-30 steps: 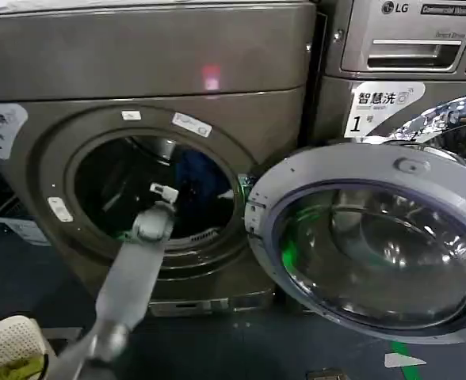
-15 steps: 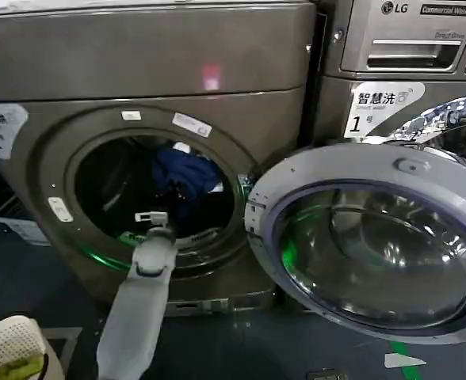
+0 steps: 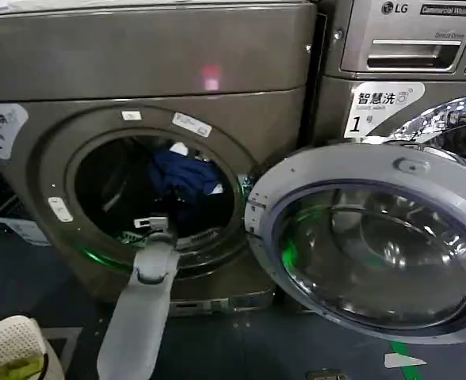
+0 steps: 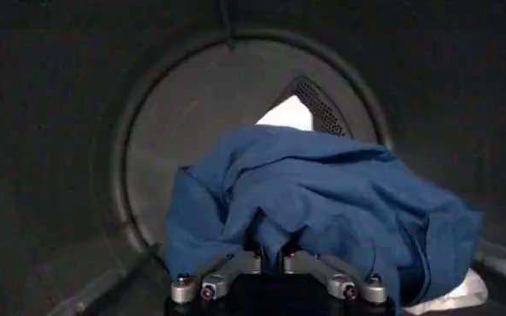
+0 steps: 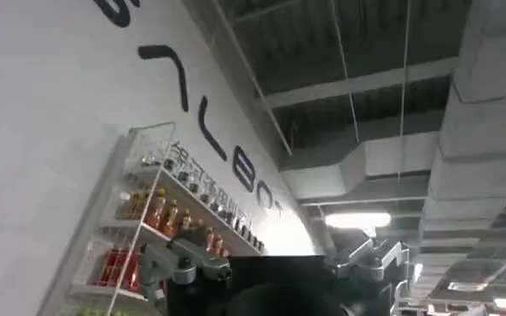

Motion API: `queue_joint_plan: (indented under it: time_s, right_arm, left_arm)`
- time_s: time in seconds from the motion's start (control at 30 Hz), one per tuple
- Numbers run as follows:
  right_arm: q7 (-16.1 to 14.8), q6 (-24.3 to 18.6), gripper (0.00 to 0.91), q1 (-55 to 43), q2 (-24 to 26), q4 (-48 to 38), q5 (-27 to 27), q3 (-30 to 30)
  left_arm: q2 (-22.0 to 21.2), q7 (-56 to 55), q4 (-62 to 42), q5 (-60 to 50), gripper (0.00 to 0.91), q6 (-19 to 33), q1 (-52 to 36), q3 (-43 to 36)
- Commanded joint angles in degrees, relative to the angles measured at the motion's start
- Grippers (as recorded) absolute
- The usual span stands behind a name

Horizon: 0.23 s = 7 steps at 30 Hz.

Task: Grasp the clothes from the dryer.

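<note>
The left hand point(image 4: 272, 268) is now clamped on the clothes point(image 3: 187, 176), lifted up inside the dryer point(image 3: 43, 150). The right hand point(image 5: 274, 270) is apart, parked away. Pulling out comes next, I think.

Silver LG machine point(image 3: 407, 47) at right, cream perforated basket point(image 3: 7, 340) bottom-left, drinks shelf point(image 5: 175, 232)

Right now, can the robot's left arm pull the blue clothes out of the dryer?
Probably yes. The left tool is shut on the blue clothes inside the dryer, and the porthole door hangs wide open, so nothing seems to block the drum mouth.
</note>
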<state>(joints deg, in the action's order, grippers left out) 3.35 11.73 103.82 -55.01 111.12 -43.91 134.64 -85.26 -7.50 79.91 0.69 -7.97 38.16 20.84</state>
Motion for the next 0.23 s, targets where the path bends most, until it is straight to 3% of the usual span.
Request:
queue_joint_plan:
  time_s: [0.03,0.23]
  right_arm:
    - [-0.21,0.43,0.907,0.0,0.09,0.0,0.37,0.08]
    - [-0.32,0.35,0.907,-0.19,-0.01,-0.07,0.79,-0.22]
  left_arm:
    - [-0.24,-0.61,0.49,0.13,0.0,-0.32,0.19,0.15]
    - [-0.62,-0.31,0.25,-0.18,0.0,-0.5,-0.18,-0.27]
